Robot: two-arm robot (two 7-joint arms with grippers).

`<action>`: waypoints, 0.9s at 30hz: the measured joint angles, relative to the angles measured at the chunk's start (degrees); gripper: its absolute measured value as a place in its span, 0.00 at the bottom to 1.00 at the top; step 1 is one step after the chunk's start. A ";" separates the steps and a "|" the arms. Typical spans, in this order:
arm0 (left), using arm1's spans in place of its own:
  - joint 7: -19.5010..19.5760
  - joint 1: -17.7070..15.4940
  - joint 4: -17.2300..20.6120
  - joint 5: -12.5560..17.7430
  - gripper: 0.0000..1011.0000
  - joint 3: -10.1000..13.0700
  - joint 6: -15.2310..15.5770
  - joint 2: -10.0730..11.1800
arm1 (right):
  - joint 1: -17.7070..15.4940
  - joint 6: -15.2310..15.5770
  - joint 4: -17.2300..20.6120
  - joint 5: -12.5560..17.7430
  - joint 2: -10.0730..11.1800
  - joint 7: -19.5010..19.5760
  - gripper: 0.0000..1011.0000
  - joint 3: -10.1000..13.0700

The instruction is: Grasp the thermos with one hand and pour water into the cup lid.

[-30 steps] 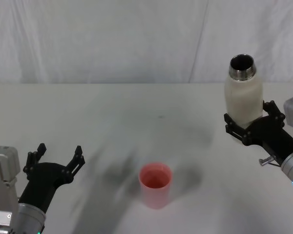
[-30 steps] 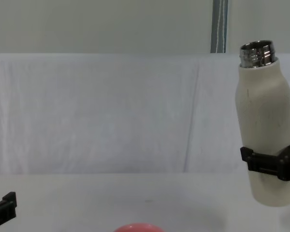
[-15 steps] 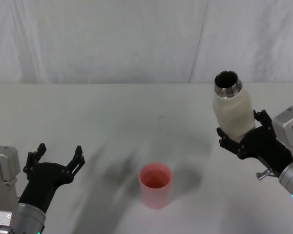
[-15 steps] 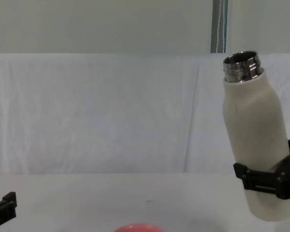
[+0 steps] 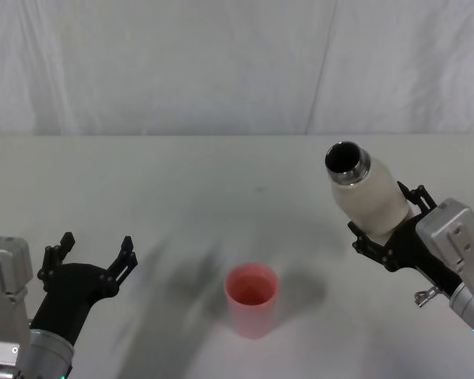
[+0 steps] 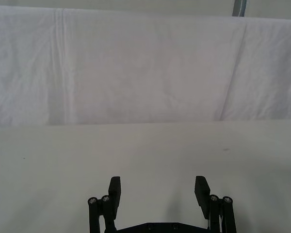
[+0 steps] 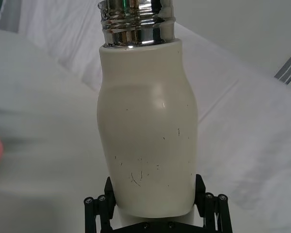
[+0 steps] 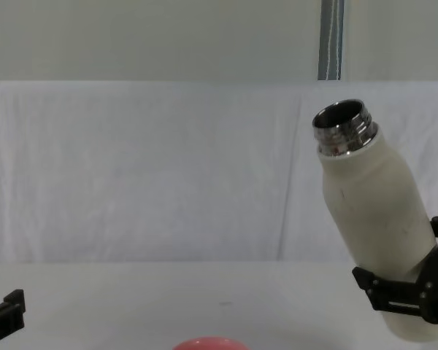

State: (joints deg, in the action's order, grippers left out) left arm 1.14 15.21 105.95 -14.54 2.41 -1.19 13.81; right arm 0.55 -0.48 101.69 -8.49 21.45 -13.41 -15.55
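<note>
No text, label or number can be read anywhere.

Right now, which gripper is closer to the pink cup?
Roughly even; right slightly nearer. The right gripper holds the thermos right of the cup; the left gripper waits open, left.

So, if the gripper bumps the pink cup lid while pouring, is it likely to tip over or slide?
The cup lid looks small, thin-walled and apparently empty, so probably light: a knock could slide it across the smooth table. It stands taller than wide, so a push near its rim might tip it, and once down it would probably roll.
</note>
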 joint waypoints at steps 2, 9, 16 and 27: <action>0.00 0.00 0.00 0.00 0.99 0.00 0.00 0.00 | -0.10 -0.41 0.01 -1.84 0.17 0.65 0.95 -0.15; 0.00 0.00 0.00 0.00 0.99 0.01 0.00 0.00 | -0.27 -1.39 0.01 -6.48 0.47 2.15 0.95 -0.47; 0.00 0.00 0.00 0.00 0.99 0.00 0.00 0.00 | -0.33 -1.97 -0.29 -9.90 0.49 2.88 0.95 -0.38; 0.00 0.00 0.00 0.00 0.99 0.00 0.00 0.00 | -0.50 -2.36 -1.00 -11.86 -0.37 3.47 0.95 -0.11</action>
State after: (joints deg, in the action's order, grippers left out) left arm 1.14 15.21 105.95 -14.54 2.41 -1.19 13.80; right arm 0.06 -2.84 100.69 -20.35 21.08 -9.94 -15.66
